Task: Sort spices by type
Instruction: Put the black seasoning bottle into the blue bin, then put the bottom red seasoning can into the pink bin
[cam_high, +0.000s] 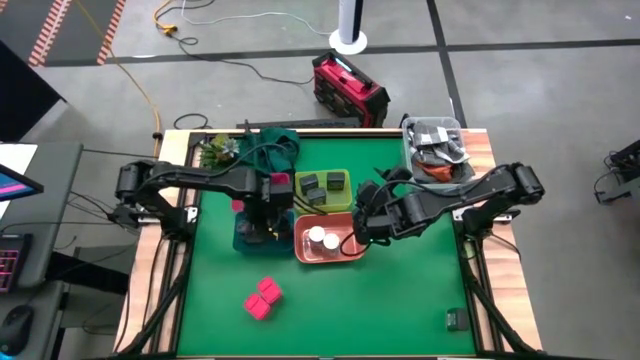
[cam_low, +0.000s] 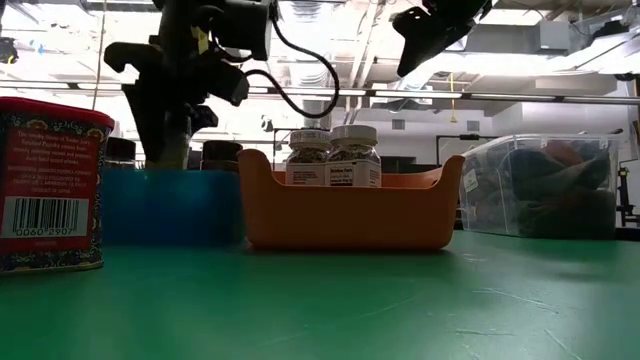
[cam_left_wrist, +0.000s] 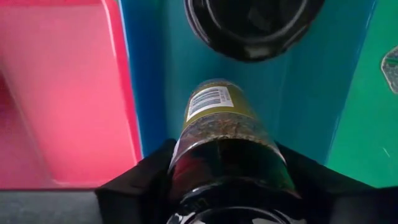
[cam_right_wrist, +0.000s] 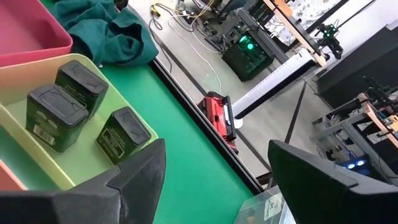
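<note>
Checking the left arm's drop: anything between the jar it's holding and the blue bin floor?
Nothing visible. The left gripper holds the grey round jar inside the blue bin, with bare bin floor under it. One dark-lidded jar already stands farther along the bin, apart from it.

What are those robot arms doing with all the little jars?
They are sorting spices into coloured bins. The left pincer is holding a round spice jar over the blue bin, next to a black-lidded jar already inside. The right pincer hangs open and empty above the table beyond the orange bin, where two white-topped jars stand. Three dark square jars sit in the yellow-green bin. Pink packets wait on the green table.
</note>
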